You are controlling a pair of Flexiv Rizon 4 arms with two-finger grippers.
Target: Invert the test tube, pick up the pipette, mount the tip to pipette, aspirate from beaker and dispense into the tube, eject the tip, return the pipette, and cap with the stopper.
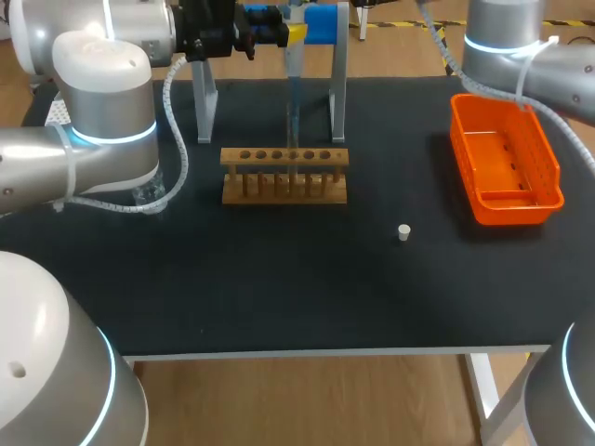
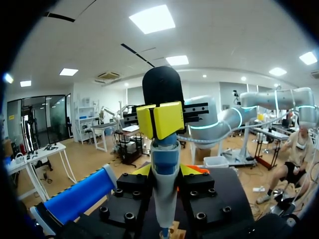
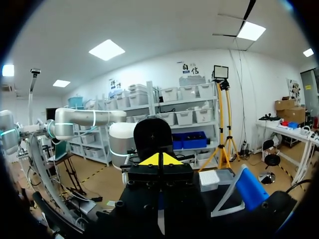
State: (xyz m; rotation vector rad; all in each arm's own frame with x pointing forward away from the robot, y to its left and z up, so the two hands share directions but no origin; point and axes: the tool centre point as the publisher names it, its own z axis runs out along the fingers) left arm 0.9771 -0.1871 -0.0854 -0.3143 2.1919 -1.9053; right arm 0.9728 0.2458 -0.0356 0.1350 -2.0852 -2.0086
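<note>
While my left gripper [image 2: 158, 121] is clamping the pipette [image 2: 165, 172] above the rack [image 1: 284, 189], I am judging it dispensing; right gripper [image 3: 159, 160] is sitting pinched empty; tip ejection is following.

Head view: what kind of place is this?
Likely a robot science lab: a wooden test tube rack, a slim white and blue pipette above it, and an orange plastic basket.

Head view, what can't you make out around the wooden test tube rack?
- Clear glass beaker: head view, mostly behind the left arm; contents unseen.
- Blue-and-grey pipette: head view, lower end too faint against the wooden rack; left wrist view, cut off by the edge.
</note>
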